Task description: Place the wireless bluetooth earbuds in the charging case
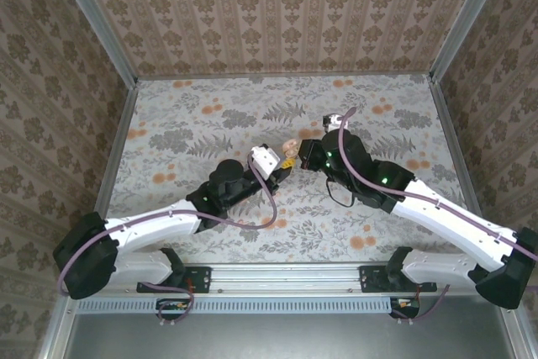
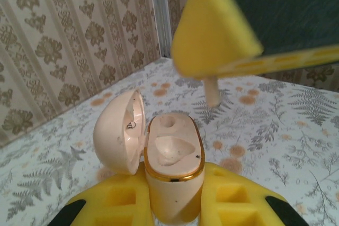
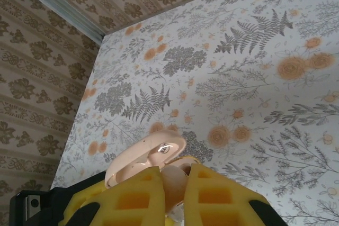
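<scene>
Floral-print tabletop (image 1: 210, 124), wallpapered enclosure.
Item 1: pale-pink oval plastic charging case (image 2: 172, 157), mid-table, lid open, clamped upright in the left gripper (image 2: 174, 207) so its sockets face up.
Item 2: cream-white stemmed earbud (image 2: 212, 91), pinched stem-down in the right gripper (image 3: 172, 189) just above the case, evidently for insertion.

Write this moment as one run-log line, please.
left gripper: shut on charging case, lid open | right gripper: shut on earbud, near case | earbud: not yet inserted

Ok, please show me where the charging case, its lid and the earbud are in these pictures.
charging case (image 2: 172, 183), left wrist view, front of its body
lid (image 2: 114, 141), left wrist view, its outer shell
earbud (image 2: 212, 92), left wrist view, its hanging stem
</scene>
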You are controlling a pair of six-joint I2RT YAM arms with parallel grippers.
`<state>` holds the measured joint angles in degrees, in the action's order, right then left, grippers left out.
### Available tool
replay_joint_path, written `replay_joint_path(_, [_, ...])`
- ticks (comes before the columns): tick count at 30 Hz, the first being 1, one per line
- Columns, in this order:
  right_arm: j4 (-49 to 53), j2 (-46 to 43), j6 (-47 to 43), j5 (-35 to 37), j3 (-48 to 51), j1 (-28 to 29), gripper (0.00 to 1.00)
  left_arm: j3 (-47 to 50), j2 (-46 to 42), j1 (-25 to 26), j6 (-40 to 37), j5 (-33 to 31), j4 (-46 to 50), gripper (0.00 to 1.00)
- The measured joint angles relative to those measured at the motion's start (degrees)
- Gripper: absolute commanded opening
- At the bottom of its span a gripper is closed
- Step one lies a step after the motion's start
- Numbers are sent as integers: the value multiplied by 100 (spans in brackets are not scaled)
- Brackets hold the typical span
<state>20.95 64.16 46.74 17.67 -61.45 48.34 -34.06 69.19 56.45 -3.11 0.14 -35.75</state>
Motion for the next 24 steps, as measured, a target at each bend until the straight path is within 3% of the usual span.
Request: replay_joint_path(24, [-450, 160, 168, 361, 2, 352, 8, -98, 245, 166, -125, -203, -468, 0])
